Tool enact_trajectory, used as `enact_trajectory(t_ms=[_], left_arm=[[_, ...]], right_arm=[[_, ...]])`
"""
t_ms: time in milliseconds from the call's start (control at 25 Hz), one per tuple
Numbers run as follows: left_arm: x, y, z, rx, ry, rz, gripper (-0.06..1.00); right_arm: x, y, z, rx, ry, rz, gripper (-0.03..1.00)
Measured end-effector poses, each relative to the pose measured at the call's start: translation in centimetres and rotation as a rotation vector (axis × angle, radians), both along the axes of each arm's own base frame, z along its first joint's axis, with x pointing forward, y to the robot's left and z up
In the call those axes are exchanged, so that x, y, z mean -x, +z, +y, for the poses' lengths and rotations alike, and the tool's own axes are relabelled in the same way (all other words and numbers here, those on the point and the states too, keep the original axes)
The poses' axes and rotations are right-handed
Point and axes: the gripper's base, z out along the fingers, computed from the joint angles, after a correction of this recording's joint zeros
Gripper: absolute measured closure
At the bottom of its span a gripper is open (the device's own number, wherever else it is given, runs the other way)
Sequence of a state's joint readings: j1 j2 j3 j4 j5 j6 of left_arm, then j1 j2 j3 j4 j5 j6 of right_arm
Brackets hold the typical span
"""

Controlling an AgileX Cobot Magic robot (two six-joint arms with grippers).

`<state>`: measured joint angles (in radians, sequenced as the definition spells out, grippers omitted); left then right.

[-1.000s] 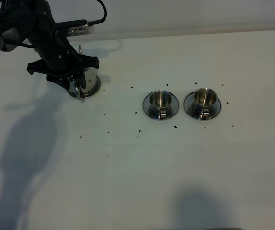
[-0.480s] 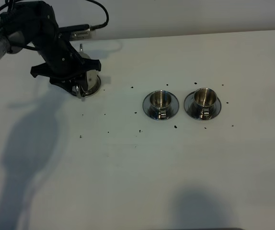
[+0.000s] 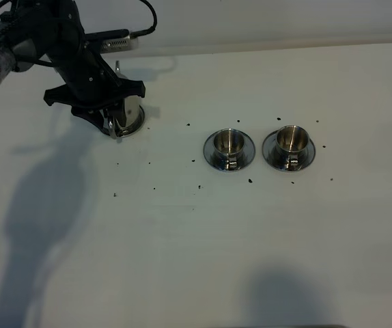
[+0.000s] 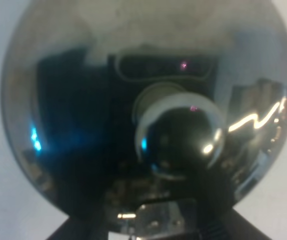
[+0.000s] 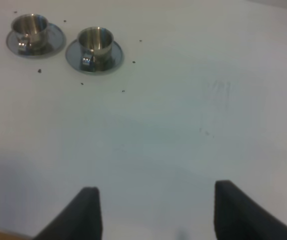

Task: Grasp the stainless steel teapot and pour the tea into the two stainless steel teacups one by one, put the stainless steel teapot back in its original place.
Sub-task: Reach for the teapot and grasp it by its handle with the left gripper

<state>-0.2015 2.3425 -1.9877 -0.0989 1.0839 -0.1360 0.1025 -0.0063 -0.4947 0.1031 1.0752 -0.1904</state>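
Note:
The stainless steel teapot (image 3: 129,109) stands at the far left on its round steel saucer (image 3: 138,121), mostly hidden under my left arm. My left gripper (image 3: 114,125) reaches down over it, jaws close together at the handle, apparently shut on it. In the left wrist view the lid (image 4: 83,150) and its knob (image 4: 181,135) fill the picture, with dark fingers (image 4: 71,233) at the edge. The two stainless steel teacups (image 3: 228,143) (image 3: 291,139) stand on saucers right of centre, and also show in the right wrist view (image 5: 29,26) (image 5: 95,40). My right gripper (image 5: 156,210) is open, empty, far from them.
Several small dark specks (image 3: 250,180) lie scattered on the white table (image 3: 196,239) around the cups and between them and the teapot. The table's far edge (image 3: 264,46) runs just behind the teapot. My left arm's shadow falls on the left side.
My left arm has shifted slightly back toward the far edge over the teapot. The teapot and cups stay about where they were.

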Motion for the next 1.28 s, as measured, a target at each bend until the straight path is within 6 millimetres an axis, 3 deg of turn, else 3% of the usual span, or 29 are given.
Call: enact_trajectory(t_ms=[1280], left_arm=[[-0.36, -0.01, 0.31, 0.006, 0.031, -0.017, 0.54]], right_arm=[[0.0, 0.0, 0.0, 0.0, 0.0, 0.0, 0.48]])
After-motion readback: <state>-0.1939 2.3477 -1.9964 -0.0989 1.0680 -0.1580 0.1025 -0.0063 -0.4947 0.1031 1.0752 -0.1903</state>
